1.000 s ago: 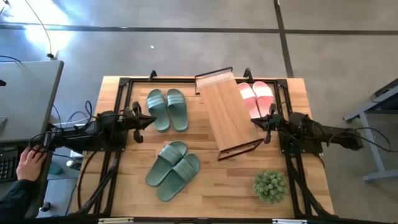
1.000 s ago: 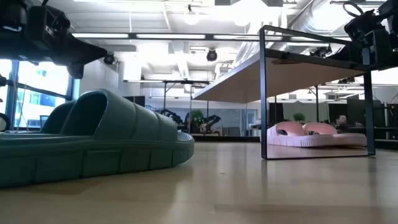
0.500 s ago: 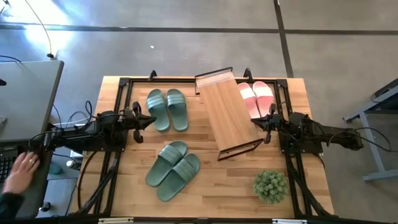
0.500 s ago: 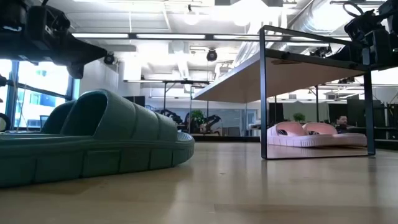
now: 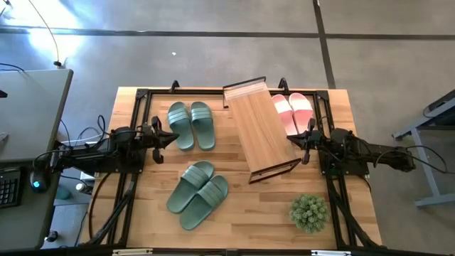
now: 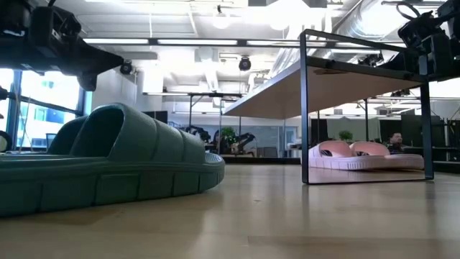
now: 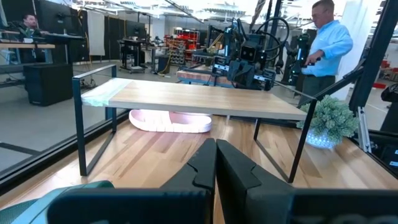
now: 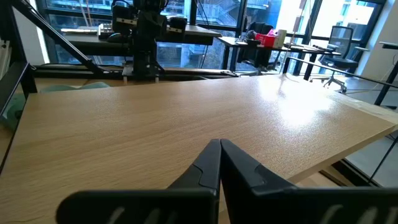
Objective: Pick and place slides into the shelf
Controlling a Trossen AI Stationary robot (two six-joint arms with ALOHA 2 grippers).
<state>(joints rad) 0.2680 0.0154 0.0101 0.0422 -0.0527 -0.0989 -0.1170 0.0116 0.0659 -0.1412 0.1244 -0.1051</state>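
The shelf lies skewed, long axis running far-left to near-right across the worktop; both arms' jaws are pressed closed, empty.

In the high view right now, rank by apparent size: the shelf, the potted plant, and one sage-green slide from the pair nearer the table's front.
1. The shelf, clearly largest.
2. The sage-green slide.
3. The potted plant, rounder but covering a bit less area; this gap is modest.
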